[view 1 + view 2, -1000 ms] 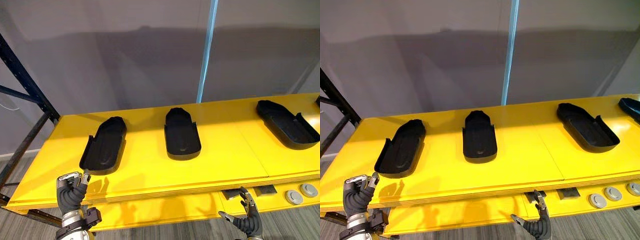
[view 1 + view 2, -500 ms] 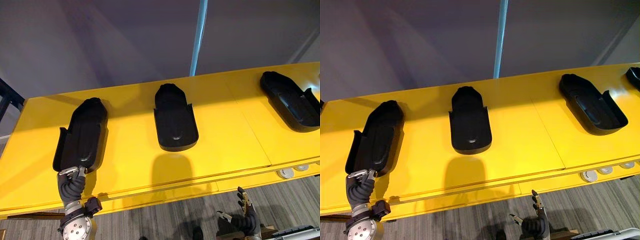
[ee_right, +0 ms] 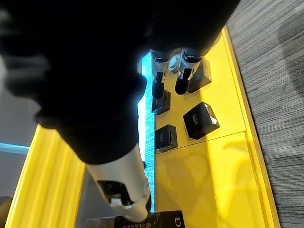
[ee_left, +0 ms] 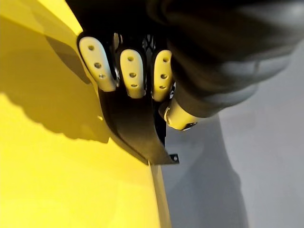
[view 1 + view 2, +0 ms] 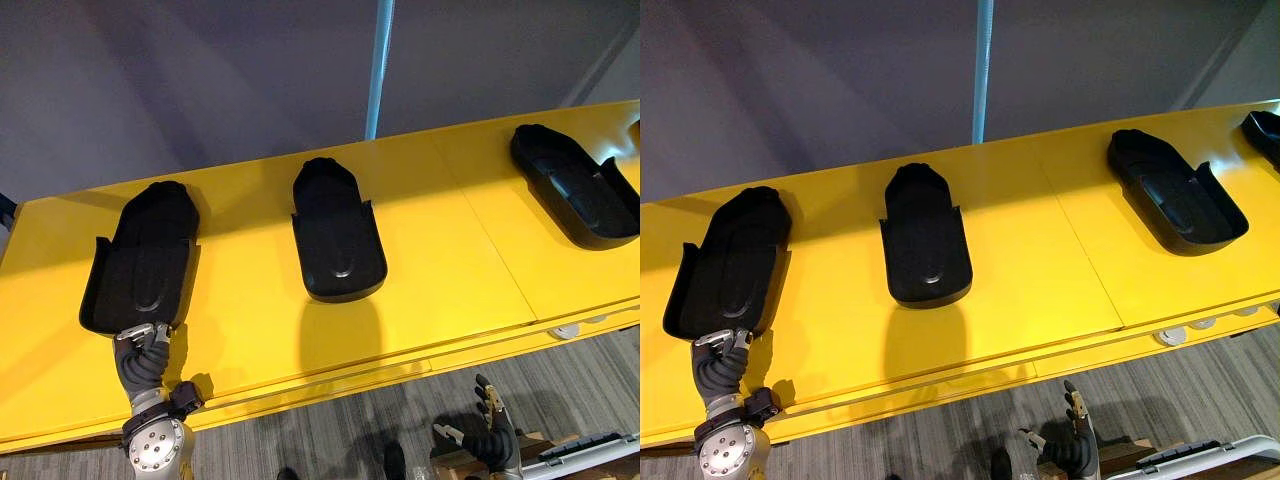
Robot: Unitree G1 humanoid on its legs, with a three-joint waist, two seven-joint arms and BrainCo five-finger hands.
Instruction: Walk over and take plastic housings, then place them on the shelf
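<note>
Three black plastic housings lie on the yellow shelf top (image 5: pixel 450 270): a left one (image 5: pixel 140 255), a middle one (image 5: pixel 335 240) and a right one (image 5: pixel 575 185). My left hand (image 5: pixel 140 350) reaches up to the near end of the left housing. In the left wrist view its fingers (image 4: pixel 130 71) curl over the housing's black edge (image 4: pixel 137 128), with the thumb under it. My right hand (image 5: pixel 490 440) hangs low in front of the shelf, fingers (image 3: pixel 183 71) straight and holding nothing.
The tip of another housing (image 5: pixel 1265 130) shows at the far right edge. A blue pole (image 5: pixel 378 60) rises behind the shelf against a grey wall. On a lower yellow level sit small black boxes (image 3: pixel 200 119) and round grey parts (image 5: pixel 1170 337).
The camera has moved in over the shelf, so the whole picture has shifted. My left hand has closed on the left housing's near end. The right hand stays low.
</note>
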